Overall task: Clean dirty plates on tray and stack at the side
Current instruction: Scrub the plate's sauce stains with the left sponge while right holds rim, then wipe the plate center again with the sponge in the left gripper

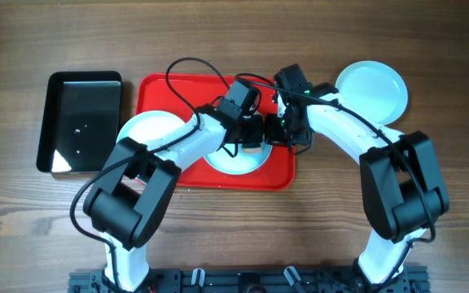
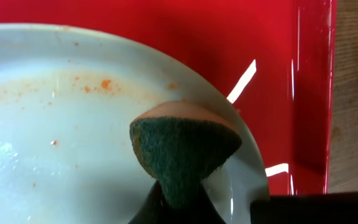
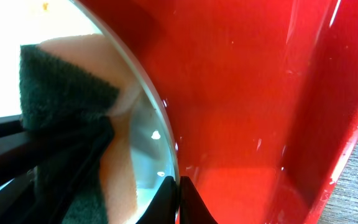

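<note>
The red tray (image 1: 161, 85) holds two plates. One plate (image 1: 234, 165) lies in its middle, with orange-brown specks in the left wrist view (image 2: 55, 124). My left gripper (image 1: 253, 134) is shut on a green and orange sponge (image 2: 185, 149) pressed on this plate near its right rim. My right gripper (image 1: 279, 130) is shut on that plate's right rim (image 3: 148, 124), as its own view shows (image 3: 179, 199). A second plate (image 1: 149, 126) lies at the tray's left, partly under my left arm. A third plate (image 1: 371, 89) sits on the table to the right of the tray.
A black rectangular tray (image 1: 47, 122) stands left of the red tray. The red tray's raised right rim (image 3: 316, 124) is close to my right gripper, with the wooden table (image 2: 353, 93) beyond it. Both arms meet over the tray's right part.
</note>
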You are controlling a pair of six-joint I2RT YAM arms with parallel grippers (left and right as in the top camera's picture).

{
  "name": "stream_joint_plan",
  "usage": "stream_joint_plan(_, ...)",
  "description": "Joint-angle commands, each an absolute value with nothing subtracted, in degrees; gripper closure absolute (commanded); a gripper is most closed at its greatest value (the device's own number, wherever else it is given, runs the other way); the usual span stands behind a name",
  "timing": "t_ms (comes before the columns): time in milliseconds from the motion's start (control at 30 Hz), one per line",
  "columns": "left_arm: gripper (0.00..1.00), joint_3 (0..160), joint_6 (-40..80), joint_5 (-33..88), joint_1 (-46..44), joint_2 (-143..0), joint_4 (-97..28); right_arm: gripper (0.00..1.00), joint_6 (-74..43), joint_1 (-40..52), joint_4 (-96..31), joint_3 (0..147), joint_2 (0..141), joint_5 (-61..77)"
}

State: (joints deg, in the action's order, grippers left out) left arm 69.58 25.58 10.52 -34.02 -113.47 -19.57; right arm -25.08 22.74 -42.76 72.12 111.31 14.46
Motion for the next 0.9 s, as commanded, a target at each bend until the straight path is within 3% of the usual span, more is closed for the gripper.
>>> stream_joint_plan(0, 0.96, 69.3, 24.4, 9.0, -34.0, -116.8, -17.0, 0.95, -25.6, 23.0, -43.4, 71.6, 111.2, 13.3)
stream_joint_plan(367, 0.96, 69.3, 23.8, -25.3, -33.6, -119.0, -17.8, 0.96, -24.4, 23.0, -45.3, 71.6, 111.2, 12.9)
stream_joint_plan(867, 0.96, 69.3, 27.9, -21.6, -27.6, -119.0, -30.6, 0.96, -24.7, 23.0, -45.5, 71.6, 111.2, 12.9)
